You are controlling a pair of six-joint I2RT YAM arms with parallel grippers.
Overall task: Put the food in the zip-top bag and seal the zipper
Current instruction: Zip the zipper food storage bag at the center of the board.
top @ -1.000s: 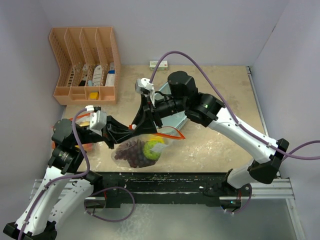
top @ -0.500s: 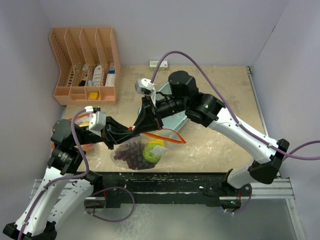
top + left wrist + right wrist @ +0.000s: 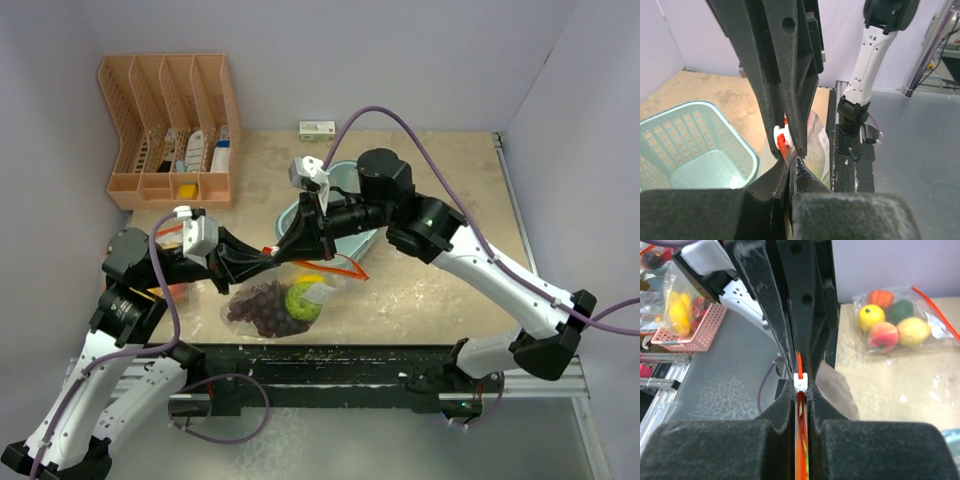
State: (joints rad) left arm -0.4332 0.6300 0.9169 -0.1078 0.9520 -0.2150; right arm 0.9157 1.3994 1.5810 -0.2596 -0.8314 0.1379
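Observation:
The zip-top bag [image 3: 283, 303] hangs from my grippers above the table's near edge. It holds a dark red grape bunch [image 3: 260, 306] and a yellow-green round fruit [image 3: 304, 300]. Its orange-red zipper [image 3: 338, 263] rises from the mouth. My left gripper [image 3: 264, 259] is shut on the bag's edge just below the zipper, also in the left wrist view [image 3: 791, 167]. My right gripper [image 3: 284, 250] meets it tip to tip and is shut on the zipper [image 3: 800, 405] at its white slider [image 3: 799, 382]. The slider also shows in the left wrist view [image 3: 780, 134].
A light blue mesh basket [image 3: 343, 176] stands behind the bag, partly under my right arm. A second clear bag of fruit [image 3: 896, 322] lies at the table's left. A peach organizer rack [image 3: 170, 130] stands back left and a small white-green box [image 3: 317, 127] at the back.
My right arm has shifted slightly right and its gripper has closed on the zipper beside the left gripper's tips. The bag's mouth has narrowed. The left gripper has held its grip.

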